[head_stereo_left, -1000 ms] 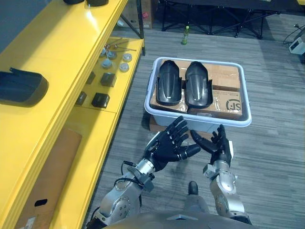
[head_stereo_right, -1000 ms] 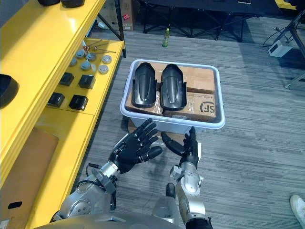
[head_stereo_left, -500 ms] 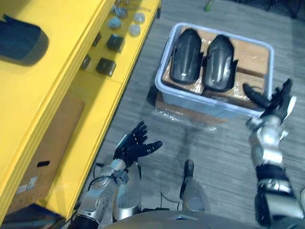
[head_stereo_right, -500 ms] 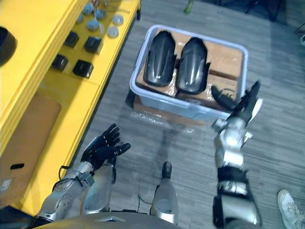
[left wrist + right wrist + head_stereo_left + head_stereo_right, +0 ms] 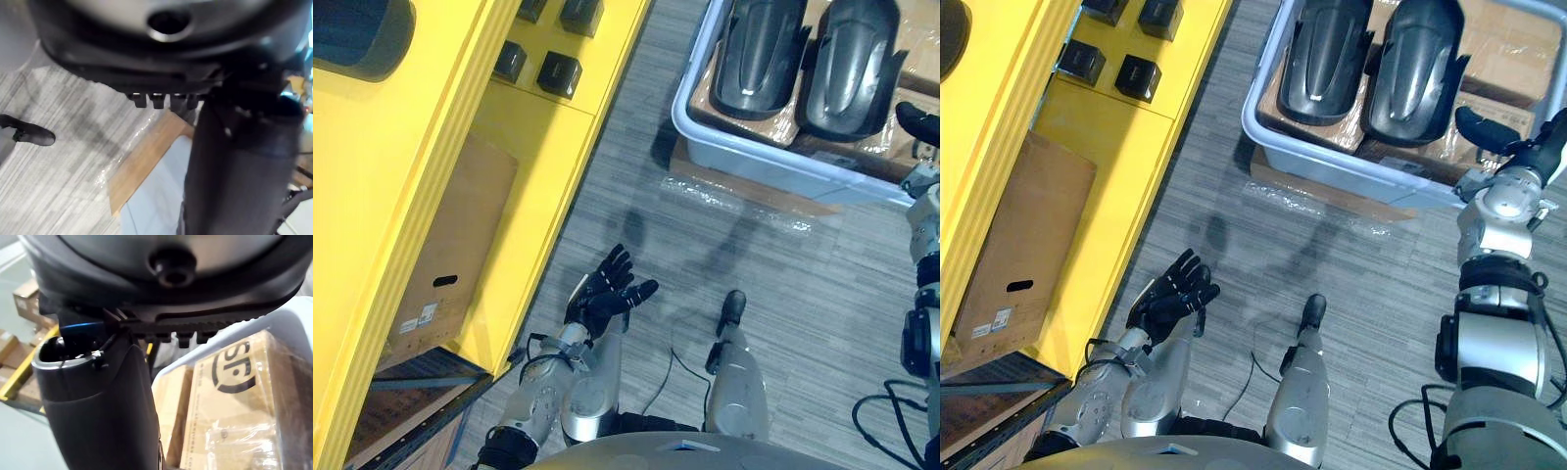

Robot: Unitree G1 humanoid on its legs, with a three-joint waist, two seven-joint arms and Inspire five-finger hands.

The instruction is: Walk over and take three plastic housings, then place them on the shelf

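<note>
Right hand (image 5: pixel 1538 152) spread wide at the rim of the tub (image 5: pixel 1332 162) — nearest housing (image 5: pixel 1415 69) lies just past its thumb; I'd come down over the crown. Left hand (image 5: pixel 1170 294) hangs open.

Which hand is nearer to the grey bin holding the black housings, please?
Right. The right hand is at the near rim of the bin; the left hand hangs open over the floor, well short of it.

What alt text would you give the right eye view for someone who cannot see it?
Two black plastic housings lie side by side on cardboard boxes in a pale blue-grey plastic bin. The right hand hangs by the bin's near rim; the open left hand hovers low beside the yellow shelf.
</note>
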